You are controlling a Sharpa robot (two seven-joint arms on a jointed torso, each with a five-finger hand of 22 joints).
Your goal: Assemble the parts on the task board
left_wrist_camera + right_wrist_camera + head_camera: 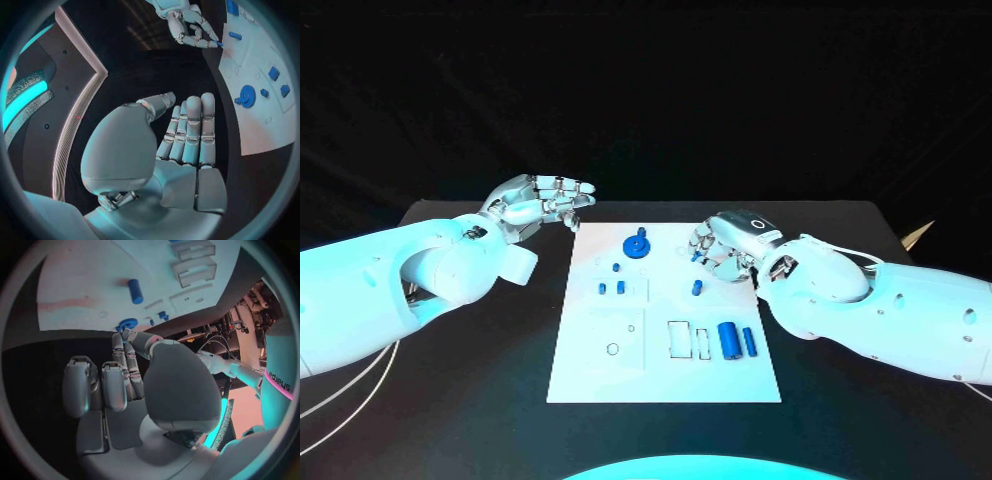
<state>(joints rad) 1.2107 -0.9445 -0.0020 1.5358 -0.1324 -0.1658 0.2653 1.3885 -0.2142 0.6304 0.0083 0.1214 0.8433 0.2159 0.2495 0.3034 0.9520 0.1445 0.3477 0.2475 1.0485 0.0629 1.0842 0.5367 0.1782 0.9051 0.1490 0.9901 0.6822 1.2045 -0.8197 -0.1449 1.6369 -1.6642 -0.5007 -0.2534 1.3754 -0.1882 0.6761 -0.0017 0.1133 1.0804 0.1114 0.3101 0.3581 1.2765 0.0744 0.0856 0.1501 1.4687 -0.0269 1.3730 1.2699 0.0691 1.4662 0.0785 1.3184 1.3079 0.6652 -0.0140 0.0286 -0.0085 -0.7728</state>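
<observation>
surface: black table (473, 380), white rectangular task board (596, 370) at its middle.
parts: small blue pieces (730, 341) on the board.
left hand (538, 205): beside the board's far corner, fingers loosely apart, holding nothing.
right hand (726, 245): over the board's right edge, pinching a small blue piece (219, 44).
room: dark backdrop.

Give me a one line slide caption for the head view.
Both hands, left hand and right hand, flank the white task board scattered with blue parts.
</observation>
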